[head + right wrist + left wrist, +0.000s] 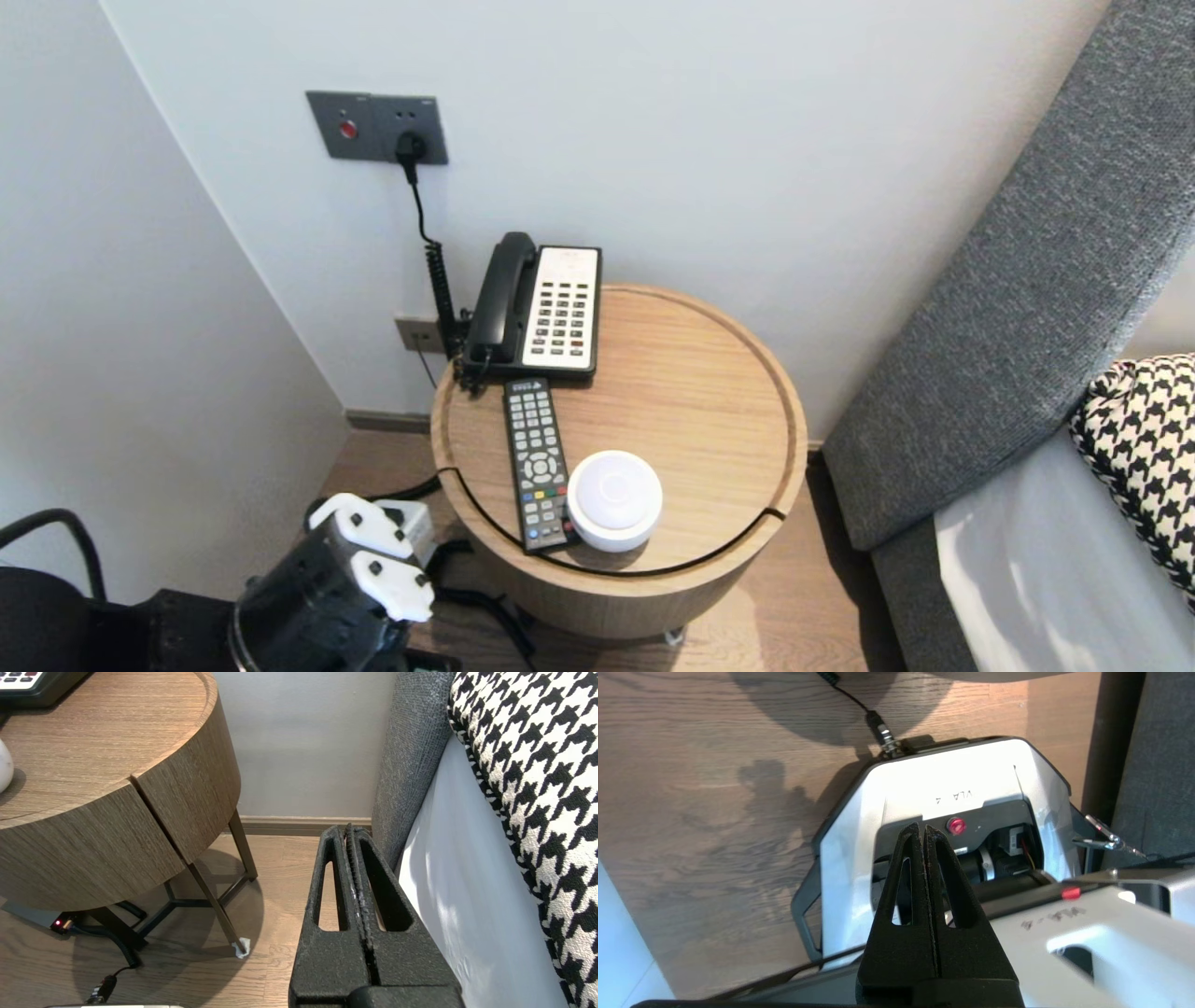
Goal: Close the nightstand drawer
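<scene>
A round wooden side table [709,392] carries a black and white desk phone [546,308], a black remote control [537,462] and a white round puck-shaped device [614,499] near its front edge. My left arm [355,579] hangs low at the table's left, below its top. My left gripper [923,830] is shut and empty, its tips over my own white base [948,784] and the wooden floor. My right gripper [348,830] is shut and empty, low between the table [117,742] and the bed, and out of the head view.
A grey upholstered headboard [1027,308] and a houndstooth pillow [1144,448] stand at the right. A wall socket plate [378,126] holds a plug with a coiled cord. Thin metal table legs [215,900] and cables [117,947] lie under the table.
</scene>
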Robot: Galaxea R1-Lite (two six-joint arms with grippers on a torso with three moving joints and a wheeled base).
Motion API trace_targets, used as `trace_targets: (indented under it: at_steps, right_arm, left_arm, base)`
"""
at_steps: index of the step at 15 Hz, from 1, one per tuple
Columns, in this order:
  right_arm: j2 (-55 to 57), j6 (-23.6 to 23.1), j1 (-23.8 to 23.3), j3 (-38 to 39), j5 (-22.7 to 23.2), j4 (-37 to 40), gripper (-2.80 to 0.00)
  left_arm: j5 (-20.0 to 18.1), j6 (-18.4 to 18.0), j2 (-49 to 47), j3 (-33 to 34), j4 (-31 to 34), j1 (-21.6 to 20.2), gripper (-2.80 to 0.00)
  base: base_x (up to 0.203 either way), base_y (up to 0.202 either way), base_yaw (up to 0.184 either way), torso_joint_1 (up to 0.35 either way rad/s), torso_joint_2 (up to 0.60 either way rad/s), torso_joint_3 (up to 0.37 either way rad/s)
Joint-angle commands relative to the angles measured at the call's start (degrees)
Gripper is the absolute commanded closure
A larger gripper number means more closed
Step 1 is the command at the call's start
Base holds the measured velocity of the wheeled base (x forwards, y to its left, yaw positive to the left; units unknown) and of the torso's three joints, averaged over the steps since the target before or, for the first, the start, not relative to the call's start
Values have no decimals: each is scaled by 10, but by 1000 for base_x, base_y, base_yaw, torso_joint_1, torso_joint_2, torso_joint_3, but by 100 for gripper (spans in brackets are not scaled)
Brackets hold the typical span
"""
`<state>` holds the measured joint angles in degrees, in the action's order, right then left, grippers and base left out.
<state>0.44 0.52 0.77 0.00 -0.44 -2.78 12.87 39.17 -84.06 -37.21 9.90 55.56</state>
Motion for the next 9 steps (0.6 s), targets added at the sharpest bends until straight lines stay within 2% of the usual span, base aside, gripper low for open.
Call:
trace_targets:
  at_steps: [1,2,3,9]
  right_arm:
    - [1,0,0,14,0,0,0]
    - [1,0,0,14,0,0,0]
    - [1,0,0,14,0,0,0]
    - [1,0,0,14,0,0,0]
  left_arm:
    - [4,2,87,13,38,-15,0]
    - [6,-2,118,12,64,-32,0]
    - [10,-16,145,11,88,-66,0]
    - [15,-167,252,8,143,-347,0]
  base:
    - [0,0,0,0,0,0]
    - [0,0,0,0,0,0]
    - [0,0,0,0,0,0]
    - [0,0,0,0,0,0]
